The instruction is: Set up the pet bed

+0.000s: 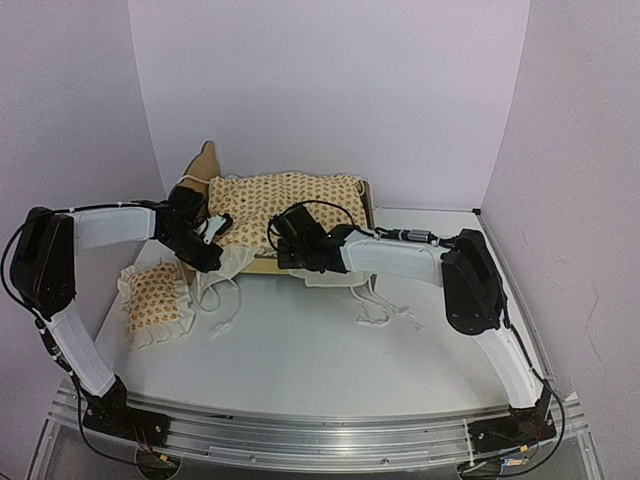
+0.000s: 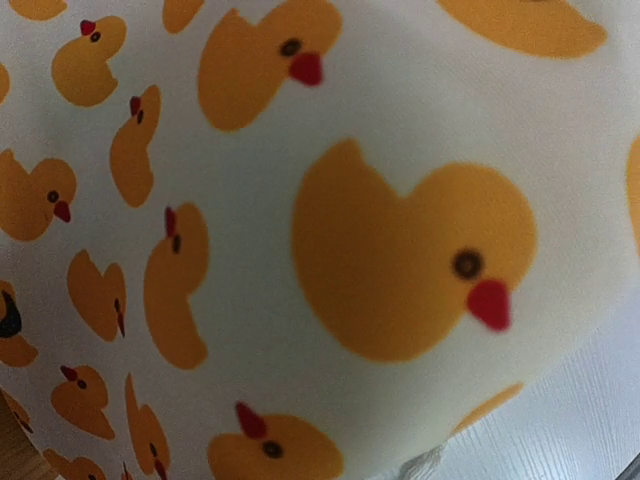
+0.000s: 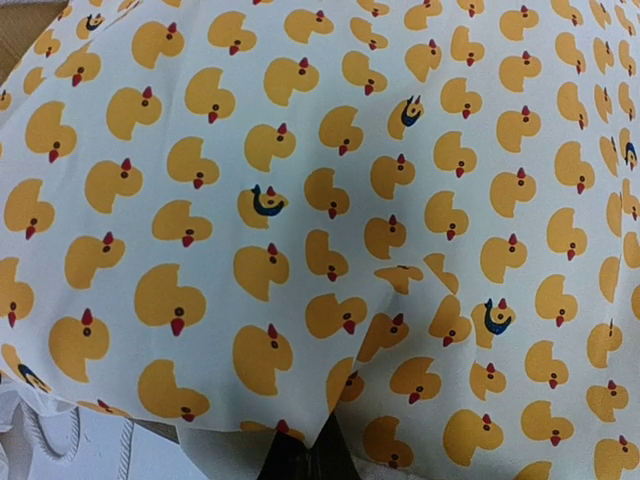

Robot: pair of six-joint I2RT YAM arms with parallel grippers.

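Reaching inward, both arms are bending over the bed frame [image 1: 208, 160] holding the duck-print bedding [image 1: 290, 195]; right gripper [image 1: 286, 252] is pinching its edge, left gripper [image 1: 207, 257] closure indiscernible, pillow [image 1: 155, 297] lying outside, leftward.

In the top view the bed frame [image 1: 207, 160] sits at upper centre on the table [image 1: 330, 370], with the bedding [image 1: 290, 195] lying on it. The pillow [image 1: 155, 298] lies on the table, below and left of the bed. Loose ties [image 1: 385, 312] lie in front of the bed, right of centre.
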